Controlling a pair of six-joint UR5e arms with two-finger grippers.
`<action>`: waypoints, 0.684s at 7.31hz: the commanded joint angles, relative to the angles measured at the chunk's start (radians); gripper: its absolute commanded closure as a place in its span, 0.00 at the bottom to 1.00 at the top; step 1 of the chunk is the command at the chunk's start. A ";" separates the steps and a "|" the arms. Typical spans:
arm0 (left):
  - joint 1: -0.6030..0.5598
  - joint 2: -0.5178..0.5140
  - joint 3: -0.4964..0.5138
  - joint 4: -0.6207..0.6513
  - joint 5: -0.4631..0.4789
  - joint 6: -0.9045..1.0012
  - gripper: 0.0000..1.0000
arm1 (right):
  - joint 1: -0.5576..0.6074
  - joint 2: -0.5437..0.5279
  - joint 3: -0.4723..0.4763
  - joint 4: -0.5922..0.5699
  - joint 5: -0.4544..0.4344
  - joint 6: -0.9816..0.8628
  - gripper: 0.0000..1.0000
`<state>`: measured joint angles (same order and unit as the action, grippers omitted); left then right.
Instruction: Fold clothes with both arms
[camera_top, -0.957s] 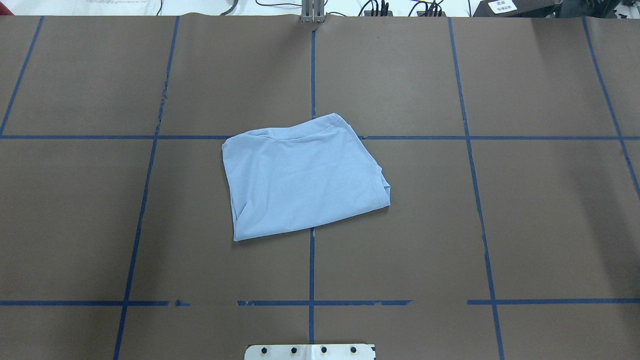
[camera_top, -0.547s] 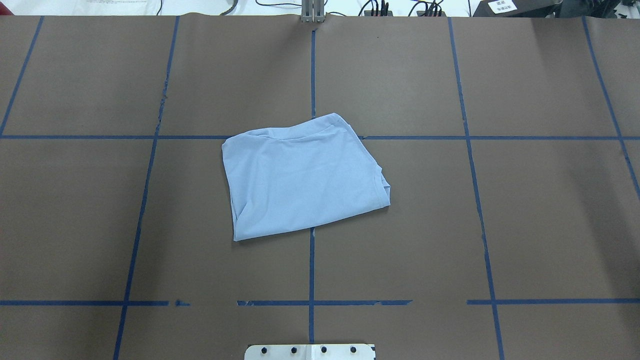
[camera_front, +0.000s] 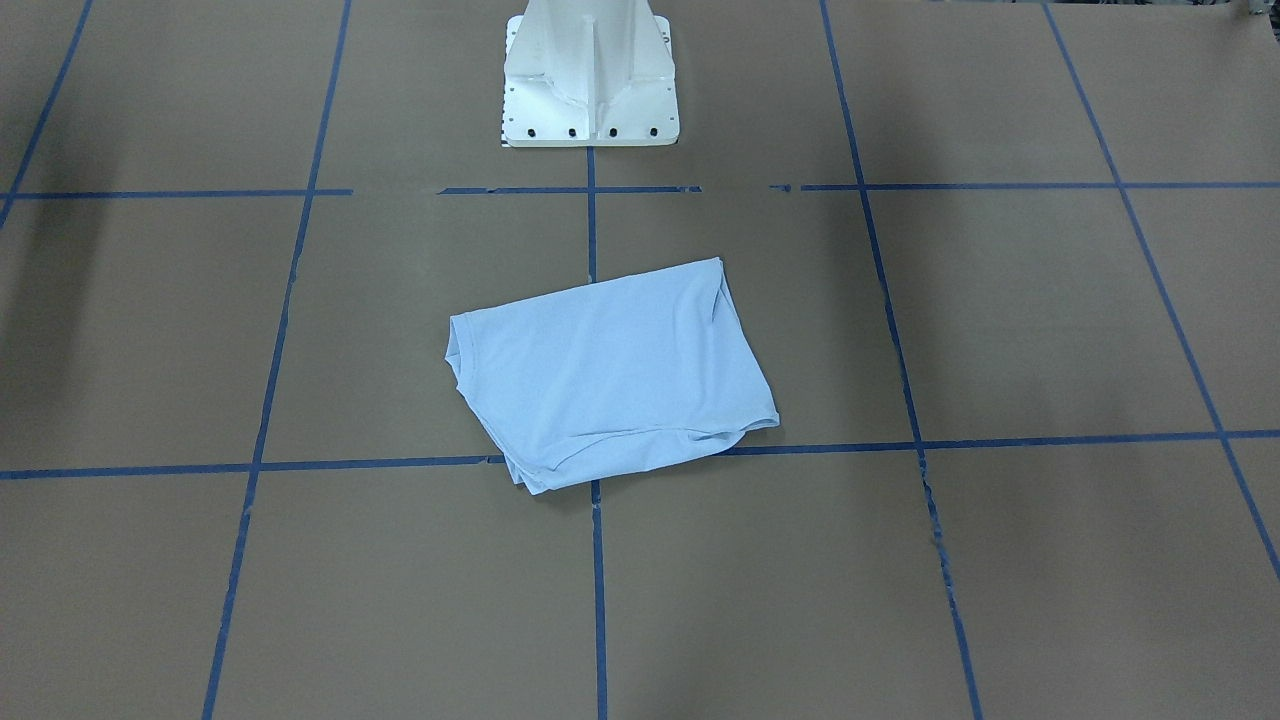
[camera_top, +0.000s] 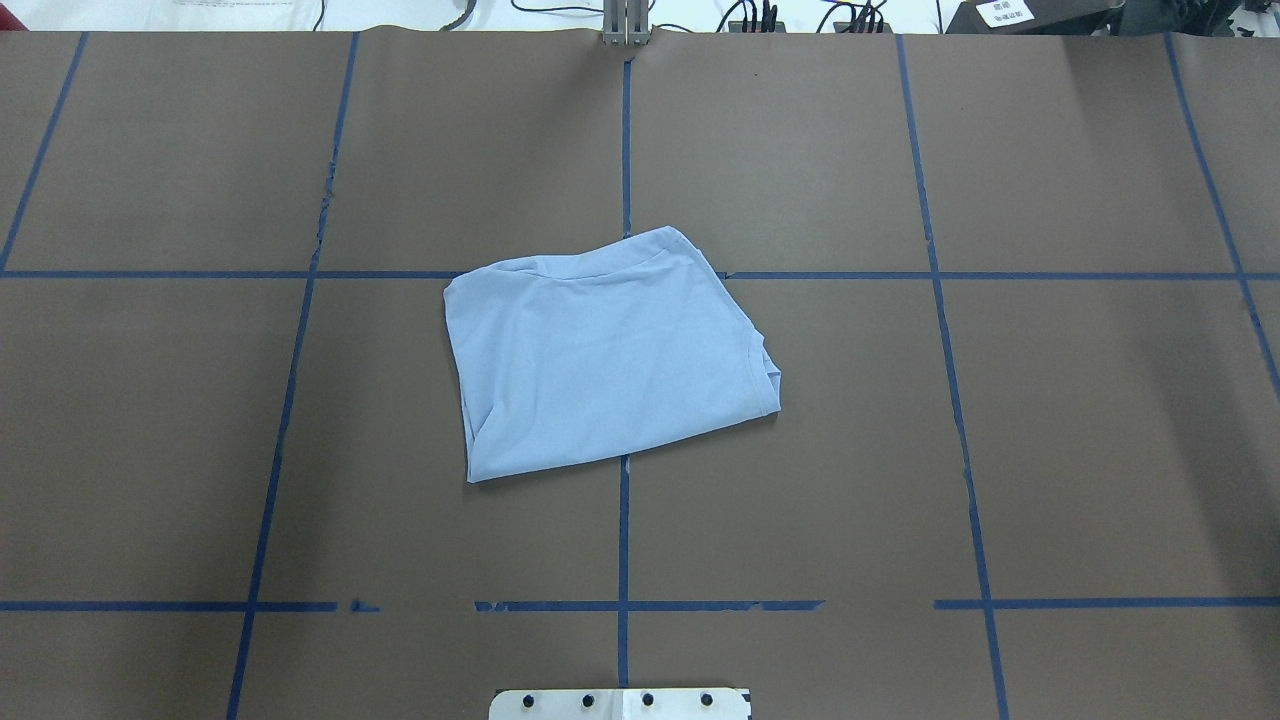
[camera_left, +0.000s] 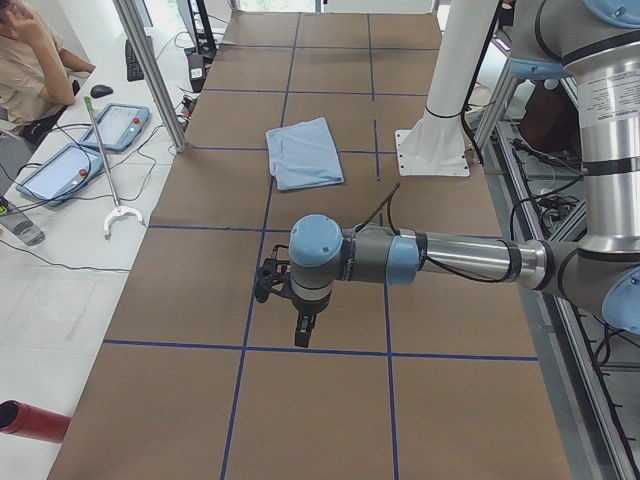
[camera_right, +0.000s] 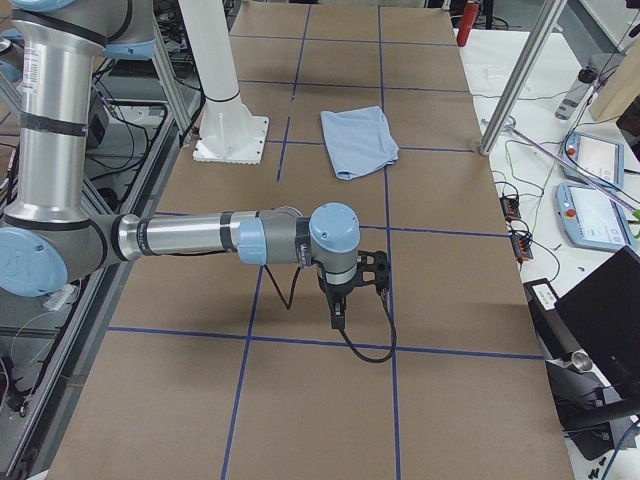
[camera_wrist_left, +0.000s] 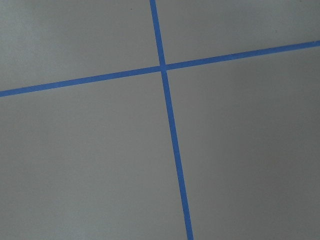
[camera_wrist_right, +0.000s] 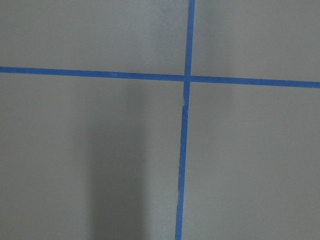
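Nothing has shifted on my overhead feed over the last second. The T-shirt (camera_top: 610, 355) lies as it did, a compact, slightly skewed packet at the middle of the worktop (camera_top: 1000, 450), straddling the centre tape line (camera_top: 624, 540), with the print and collar tag out of sight. The pedestal (camera_front: 590, 80) stands on the near side of it, apart.

Further out, the left arm (camera_left: 450, 258) and right arm (camera_right: 200, 236) hang over bare paper towards opposite ends, well clear of the cloth. The left end effector (camera_left: 301, 338) and right end effector (camera_right: 337, 318) point down, and from these side feeds I cannot tell how their jaws stand. Both wrist cameras show only tape crossings.

I judge the folding done, or nearly so. Any next move would be squaring the bunched right edge, which means bringing both arms back to the centre.
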<state>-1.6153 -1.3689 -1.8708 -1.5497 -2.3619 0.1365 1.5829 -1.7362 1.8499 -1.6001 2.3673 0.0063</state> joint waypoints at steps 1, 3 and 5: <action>0.000 -0.001 0.001 -0.003 0.003 -0.002 0.00 | 0.000 0.001 0.000 0.000 0.000 0.000 0.00; 0.000 -0.004 -0.001 -0.004 0.006 -0.002 0.00 | 0.000 0.001 0.000 0.000 -0.003 -0.005 0.00; 0.000 -0.004 -0.001 -0.004 0.007 -0.002 0.00 | 0.000 0.000 -0.003 0.000 -0.003 -0.003 0.00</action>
<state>-1.6153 -1.3727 -1.8712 -1.5538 -2.3558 0.1350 1.5823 -1.7358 1.8480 -1.6000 2.3640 0.0013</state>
